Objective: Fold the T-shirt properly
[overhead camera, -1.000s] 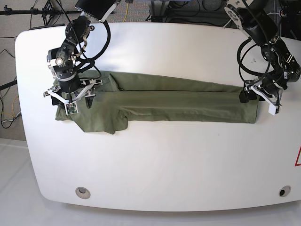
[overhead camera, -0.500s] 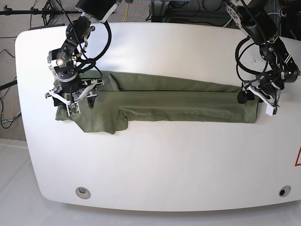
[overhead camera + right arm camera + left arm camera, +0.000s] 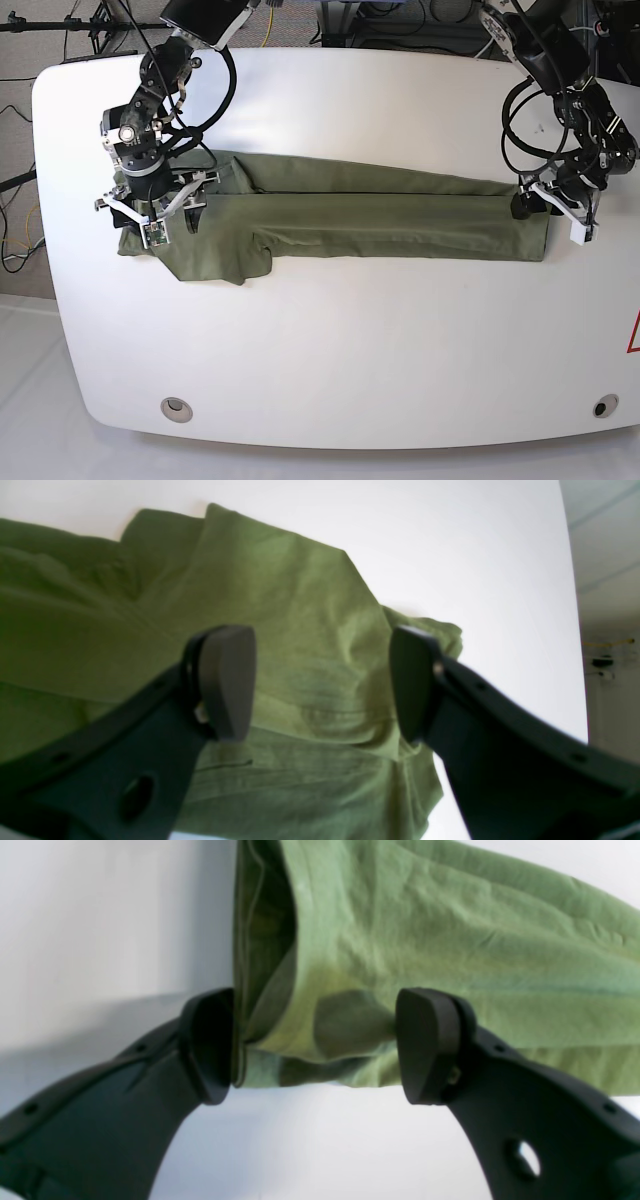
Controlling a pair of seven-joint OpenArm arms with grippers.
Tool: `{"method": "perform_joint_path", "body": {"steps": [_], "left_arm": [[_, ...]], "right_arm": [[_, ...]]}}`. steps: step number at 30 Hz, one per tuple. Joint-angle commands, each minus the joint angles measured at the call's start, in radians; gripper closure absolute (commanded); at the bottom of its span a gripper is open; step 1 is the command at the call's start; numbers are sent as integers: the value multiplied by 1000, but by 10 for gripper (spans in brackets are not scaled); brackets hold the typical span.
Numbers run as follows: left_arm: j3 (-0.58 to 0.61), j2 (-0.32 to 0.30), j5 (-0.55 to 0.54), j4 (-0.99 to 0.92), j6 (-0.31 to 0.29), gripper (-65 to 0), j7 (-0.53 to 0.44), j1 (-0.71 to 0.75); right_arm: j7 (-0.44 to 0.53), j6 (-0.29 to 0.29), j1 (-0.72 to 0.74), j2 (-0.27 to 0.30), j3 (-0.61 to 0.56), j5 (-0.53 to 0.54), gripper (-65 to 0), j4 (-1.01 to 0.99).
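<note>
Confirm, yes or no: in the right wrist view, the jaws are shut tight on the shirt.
No: the right gripper stands with its jaws wide apart above the T-shirt, with green fabric plainly visible in the gap between them.

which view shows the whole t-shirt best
The base view: the T-shirt lies there end to end as a long narrow strip across the table. The left wrist view shows only one end's layered edge, the right wrist view only the other end's bunched cloth.
</note>
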Motion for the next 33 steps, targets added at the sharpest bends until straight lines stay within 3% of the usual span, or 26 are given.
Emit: {"method": "perform_joint_path", "body": {"steps": [1, 5, 16, 33], "left_arm": [[-12, -13, -10, 10, -1, -453, -15, -21], [-18, -12, -9, 9, -1, -452, -9, -24], [6, -9, -13, -3, -1, -10, 74, -23], [-3, -24, -6, 14, -1, 0, 97, -29]], "right_arm": [[23, -6, 19, 4, -2, 7, -400, 18], [24, -6, 20, 4, -3, 3, -399, 17], [29, -6, 21, 4, 3, 3, -400, 16], [33, -6, 34, 4, 8, 4, -404, 1]]}}
